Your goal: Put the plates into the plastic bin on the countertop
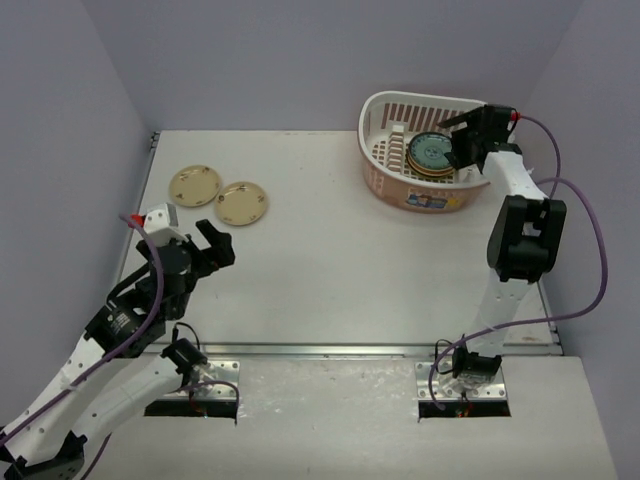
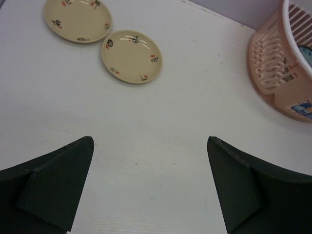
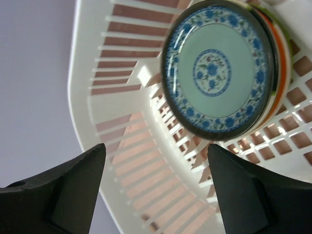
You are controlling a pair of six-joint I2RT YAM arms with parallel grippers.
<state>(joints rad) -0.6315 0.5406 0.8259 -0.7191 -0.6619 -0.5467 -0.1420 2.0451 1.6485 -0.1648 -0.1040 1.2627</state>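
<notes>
Two cream floral plates (image 1: 195, 185) (image 1: 242, 203) lie side by side on the countertop (image 1: 330, 270) at the back left; the left wrist view shows them as a far plate (image 2: 78, 19) and a nearer plate (image 2: 131, 56). My left gripper (image 1: 213, 244) (image 2: 150, 141) hovers open, short of them, with only bare countertop between its fingers. The plastic bin (image 1: 385, 105) (image 2: 273, 63) (image 3: 131, 146) stands at the back right. It holds a stack of plates topped by a blue patterned plate (image 1: 432, 155) (image 3: 222, 68). My right gripper (image 1: 463, 140) (image 3: 156, 146) hangs open over the bin's right side, holding nothing.
Grey walls close in the countertop on the left, back and right. A metal front edge (image 1: 340, 350) runs along the near side. A purple cable (image 1: 590, 230) loops out to the right of the right arm.
</notes>
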